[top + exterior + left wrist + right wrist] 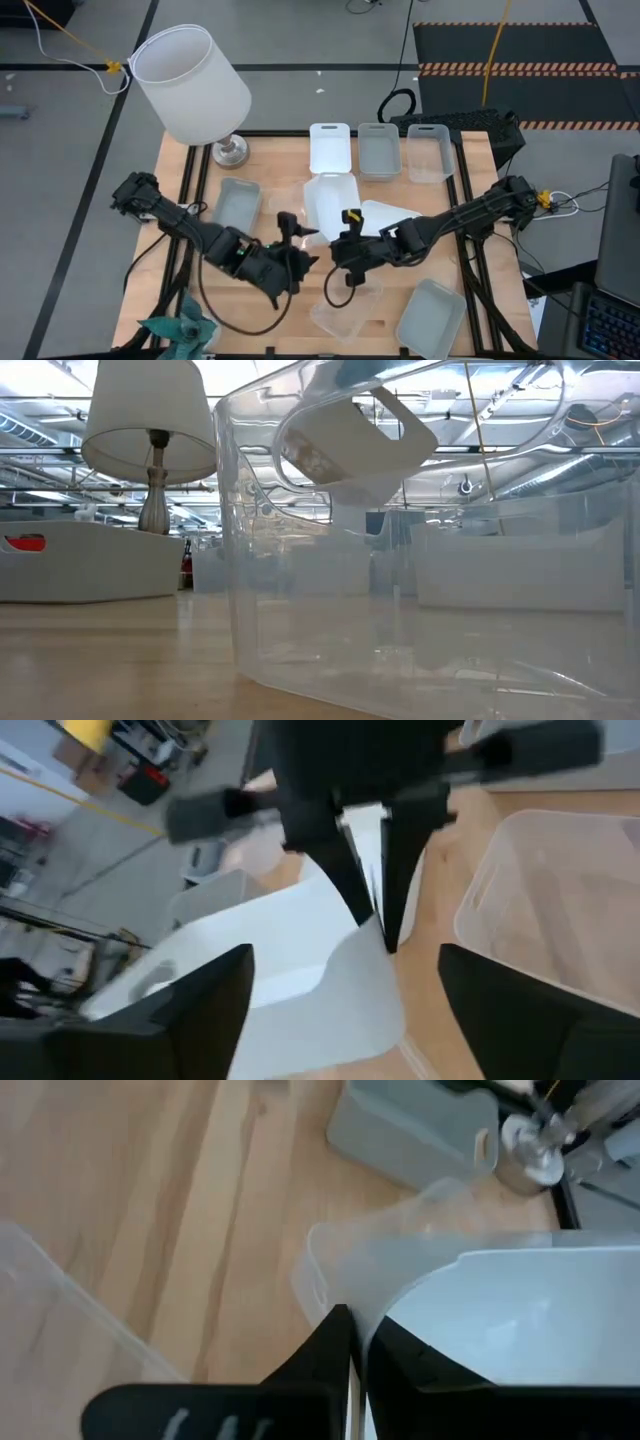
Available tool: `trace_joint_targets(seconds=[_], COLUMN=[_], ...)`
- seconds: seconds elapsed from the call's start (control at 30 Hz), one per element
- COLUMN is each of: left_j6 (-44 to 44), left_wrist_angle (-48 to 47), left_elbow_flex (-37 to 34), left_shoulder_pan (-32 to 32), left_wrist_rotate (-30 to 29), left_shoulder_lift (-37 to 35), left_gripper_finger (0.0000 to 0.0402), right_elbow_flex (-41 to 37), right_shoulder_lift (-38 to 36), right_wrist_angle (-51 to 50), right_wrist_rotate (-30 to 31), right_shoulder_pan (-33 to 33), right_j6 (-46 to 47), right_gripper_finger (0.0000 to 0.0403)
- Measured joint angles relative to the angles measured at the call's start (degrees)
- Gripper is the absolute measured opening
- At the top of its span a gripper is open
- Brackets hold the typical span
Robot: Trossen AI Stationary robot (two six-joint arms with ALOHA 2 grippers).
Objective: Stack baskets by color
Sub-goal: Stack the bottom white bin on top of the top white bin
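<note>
My right gripper (pixel 345 240) is shut on a white basket (pixel 330 200) over the middle of the table. In the low view this basket (pixel 350 440) hangs tilted above the table, seen through a clear basket (pixel 400 580) that stands close to the camera. My left gripper (pixel 297 243) is just left of the right one, open, with nothing between its fingers. In the left wrist view its fingers (pixel 200 1005) stand wide apart, short of the white basket (pixel 280 950). A clear basket (pixel 400 1240) lies on the wood beyond the held one. My right gripper pinches the white basket's rim (pixel 378 1332) between its two fingers. The left wrist view shows the fingers (pixel 350 870) coming at the edge (pixel 372 932) from above, slanting down. The basket is tilted and lifted off the table.
A white-shaded lamp (pixel 190 80) stands at the far left. A white (pixel 330 148), a grey (pixel 379 152) and a clear basket (pixel 430 152) line the far edge. A grey basket (pixel 238 203) lies left. A clear basket (pixel 345 312) and another basket (pixel 432 318) lie near.
</note>
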Motion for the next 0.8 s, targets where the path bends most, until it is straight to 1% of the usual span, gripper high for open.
trace_joint_targets(seconds=[0.1, 0.17, 0.23, 0.33, 0.4, 0.5, 0.57, 0.8], left_j6=[1.36, 2.63, 4.76, 9.94, 13.09, 16.21, 18.00, 18.34], left_wrist_angle=[0.60, 0.94, 2.40, 8.84, 11.34, 14.93, 15.74, 15.61], left_elbow_flex=[-0.20, -0.93, -2.03, -4.68, -5.85, -6.66, -7.53, -8.04], left_shoulder_pan=[2.01, 3.16, 4.28, 6.32, 7.46, 9.46, 10.84, 14.12], left_wrist_rotate=[4.17, 7.04, 9.35, 13.73, 17.12, 24.22, 28.55, 36.88], left_shoulder_lift=[0.26, 0.55, 0.68, 0.55, 0.67, 0.58, 0.55, 0.63], left_gripper_finger=[0.0335, 0.0333, 0.0324, 0.0303, 0.0288, 0.0263, 0.0246, 0.0179], right_elbow_flex=[0.02, 0.00, 0.02, 0.00, 0.00, 0.00, 0.00, 0.00], right_shoulder_lift=[-0.88, -1.21, -1.42, -1.45, -1.43, -1.43, -1.43, -1.43], right_wrist_angle=[-0.17, -0.59, -0.67, -2.32, -2.92, -3.13, -3.20, -4.19], right_wrist_rotate=[-2.65, -4.69, -4.92, -5.27, -5.94, -5.83, -5.83, -5.65], right_shoulder_pan=[0.02, 0.23, 0.42, 1.22, 1.78, 2.54, 3.08, 4.14], right_j6=[-0.53, 0.07, 1.54, 2.59, 2.75, 2.97, 2.91, 0.19], right_gripper_finger=[0.0015, 0.0015, 0.0015, 0.0015, 0.0015, 0.0015, 0.0015, 0.0015])
